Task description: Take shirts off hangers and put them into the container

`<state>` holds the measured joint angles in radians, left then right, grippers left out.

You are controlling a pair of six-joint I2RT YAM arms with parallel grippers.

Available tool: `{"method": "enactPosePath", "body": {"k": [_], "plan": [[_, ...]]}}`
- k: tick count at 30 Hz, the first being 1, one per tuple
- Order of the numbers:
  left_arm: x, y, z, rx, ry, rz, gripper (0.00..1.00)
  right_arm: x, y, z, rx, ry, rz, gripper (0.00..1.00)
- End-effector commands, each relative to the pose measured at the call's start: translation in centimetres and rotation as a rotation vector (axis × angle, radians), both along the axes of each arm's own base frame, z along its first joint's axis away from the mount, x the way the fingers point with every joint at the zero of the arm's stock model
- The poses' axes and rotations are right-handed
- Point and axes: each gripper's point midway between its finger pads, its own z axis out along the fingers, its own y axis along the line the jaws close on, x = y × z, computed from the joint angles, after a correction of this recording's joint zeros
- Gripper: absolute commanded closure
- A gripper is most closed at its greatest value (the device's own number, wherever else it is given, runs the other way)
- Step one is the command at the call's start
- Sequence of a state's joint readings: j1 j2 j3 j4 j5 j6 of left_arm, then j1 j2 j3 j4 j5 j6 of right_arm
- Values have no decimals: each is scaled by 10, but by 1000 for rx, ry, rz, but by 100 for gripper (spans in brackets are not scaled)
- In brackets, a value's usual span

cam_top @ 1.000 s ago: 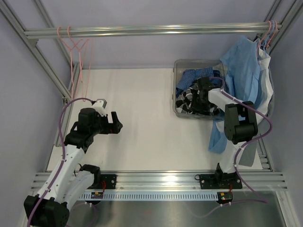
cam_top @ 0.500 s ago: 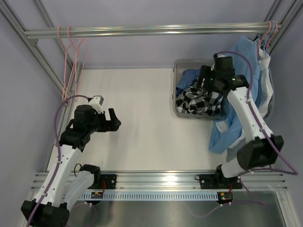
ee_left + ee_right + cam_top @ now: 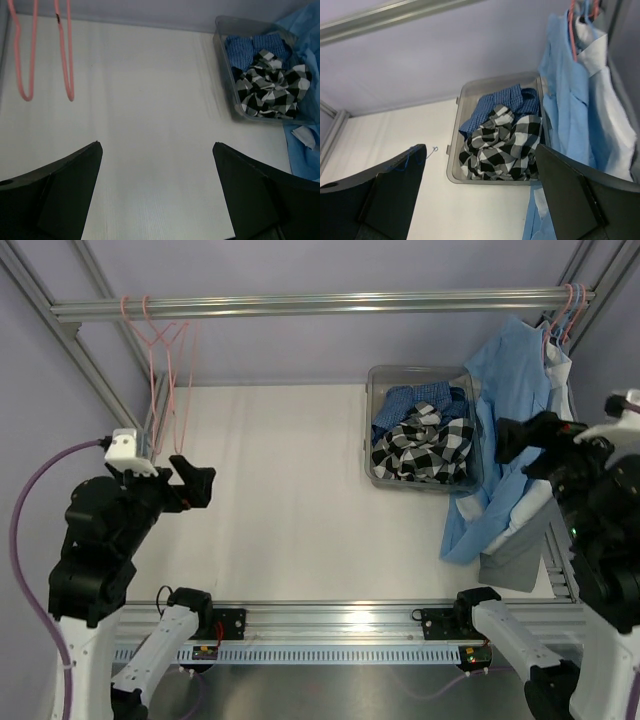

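The check shirt (image 3: 425,448) and dark blue shirt (image 3: 412,400) lie in the container (image 3: 368,430), far right on the table (image 3: 290,500). The right gripper (image 3: 503,440) has just released and drawn back, wide open and empty, like the left gripper (image 3: 197,483). The task looks finished.

The white table (image 3: 290,490) lay open across its middle, leaving a broad lane from the left side to the container (image 3: 368,430). The black-and-white check shirt (image 3: 425,450) and the dark blue shirt (image 3: 420,398) filled the container's mouth, and hanging light blue garments (image 3: 510,380) crowded its right wall. Pink hangers (image 3: 68,60) dangled from the rail (image 3: 300,306) over the back left corner.
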<state>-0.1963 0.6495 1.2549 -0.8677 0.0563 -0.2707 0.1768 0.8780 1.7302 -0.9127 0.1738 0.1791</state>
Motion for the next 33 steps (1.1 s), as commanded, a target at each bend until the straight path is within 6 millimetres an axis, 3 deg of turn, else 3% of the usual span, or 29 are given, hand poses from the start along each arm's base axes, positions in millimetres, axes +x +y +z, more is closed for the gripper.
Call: {"method": "enactPosePath", "body": {"k": [1,8,15,21,33], "plan": [[-22,22,21,9,-75,95,1,-35,-13,6,-26,-87,-29,1],[-62,50,34,16,-195,202,1,-78,-19,-5,-33,-161,3,1],[-79,60,16,37,-154,232,1,-110,-29,-1,-64,-271,8,1],[-81,59,-2,64,-87,220,1,-114,-31,-4,-73,-289,8,1],[-79,62,-16,81,-30,237,1,-121,-32,1,-76,-319,35,0]]}}
